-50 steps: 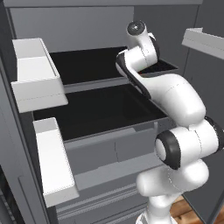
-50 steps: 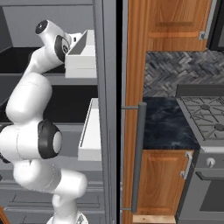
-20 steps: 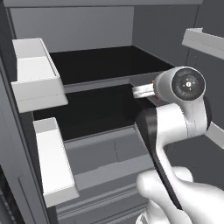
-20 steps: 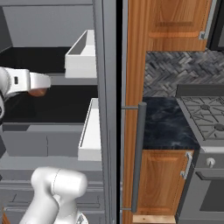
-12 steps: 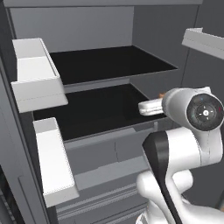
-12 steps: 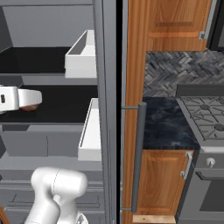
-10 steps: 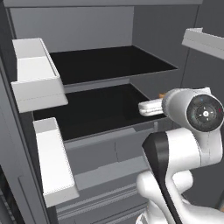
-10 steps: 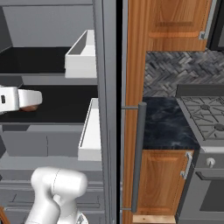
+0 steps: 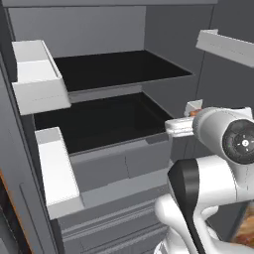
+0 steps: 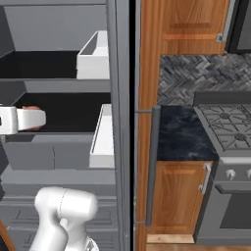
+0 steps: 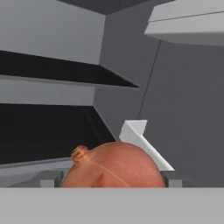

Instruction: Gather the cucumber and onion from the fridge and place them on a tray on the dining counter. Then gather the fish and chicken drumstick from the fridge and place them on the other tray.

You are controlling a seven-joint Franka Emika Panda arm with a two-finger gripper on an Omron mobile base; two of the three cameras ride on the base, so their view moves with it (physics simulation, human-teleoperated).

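The onion (image 11: 113, 165) is sitting between the two grey finger tips of the claw (image 11: 111, 179) at the bottom center of the hand view, its stem nub pointing to the upper left of the frame. The fingers (image 11: 49, 178) are standing wide, one on each side of the onion, and appear to be clamped on it. In the left base view, the white arm is occupying the lower right of the frame, and a sliver of reddish-orange is showing at the hand, right of center. In the right base view, the same reddish patch (image 10: 30, 108) is showing at the left edge, just above the white hand. The fridge (image 9: 104, 74) is standing open, with black shelves (image 9: 99, 121) at center and white door bins (image 9: 37, 79) at the left of the frame.
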